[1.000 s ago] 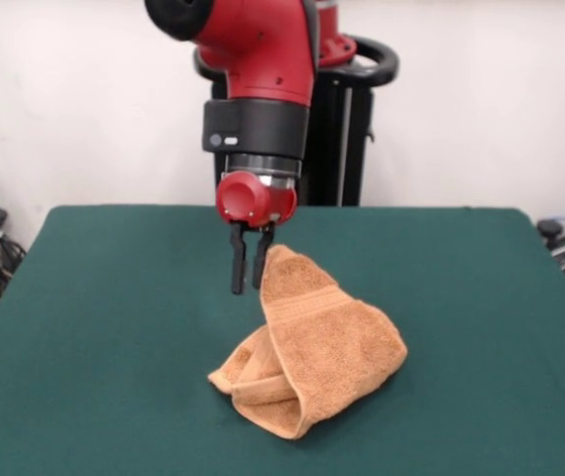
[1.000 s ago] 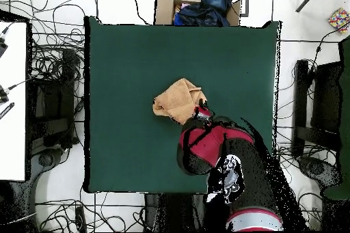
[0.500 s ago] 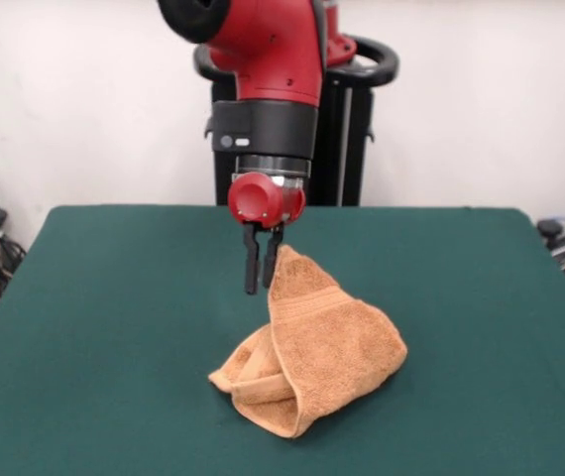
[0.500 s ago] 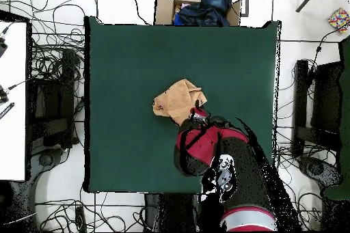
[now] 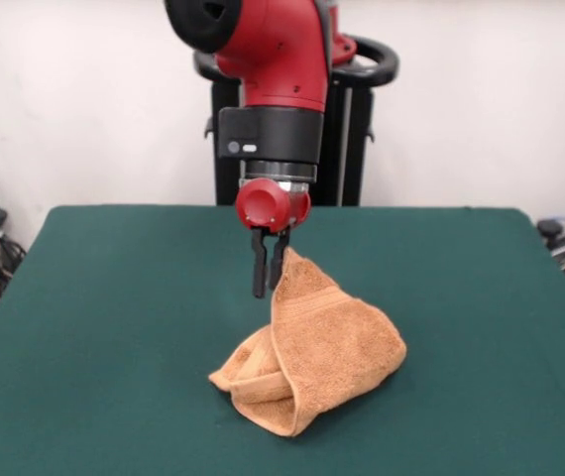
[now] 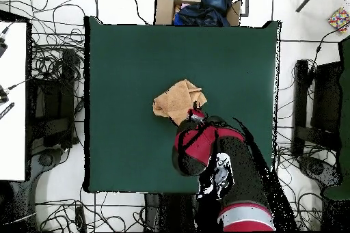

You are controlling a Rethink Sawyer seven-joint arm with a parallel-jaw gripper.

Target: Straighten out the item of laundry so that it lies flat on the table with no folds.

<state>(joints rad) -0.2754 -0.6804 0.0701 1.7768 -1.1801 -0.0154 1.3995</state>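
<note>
Table [image 5: 114, 327]: flat rectangular top, dark green felt-like surface, fills most of the front frame; in the overhead it's the large green rectangle upper-centre [image 6: 137, 73]. Arm [image 5: 268, 59]: glossy red shell, black cylindrical wrist, round red hub, drops in from top centre. Towel [image 5: 327, 347]: orange-tan looped terry, bunched into a peaked tent shape just below frame centre, flat woven band crossing near the peak, rolled folds at its lower left; overhead shows it as a crumpled tan patch mid-table [image 6: 176, 99]. Gripper [image 5: 269, 266]: two thin black fingers open and empty, beside the towel's raised peak.
</note>
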